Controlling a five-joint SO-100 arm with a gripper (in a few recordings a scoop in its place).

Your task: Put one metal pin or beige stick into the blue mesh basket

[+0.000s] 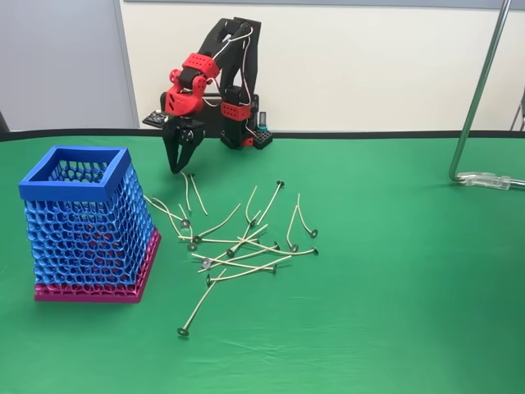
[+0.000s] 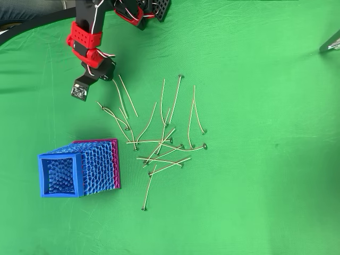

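Observation:
Several thin beige sticks with small dark metal discs lie scattered in a loose pile (image 1: 238,246) (image 2: 159,143) on the green cloth. To the pile's left stands the blue mesh basket (image 1: 78,176) (image 2: 59,175), upright on its magenta base. My red and black gripper (image 1: 175,168) (image 2: 108,74) points down over the far left edge of the pile. It hangs at the far end of one stick (image 1: 197,193) (image 2: 127,95). Its fingers meet at a point and hold that end between them.
The arm's black base (image 1: 242,123) stands at the back of the table. A metal stand's foot (image 1: 488,176) rests at the back right. Open green cloth lies to the right of the pile and in front of it.

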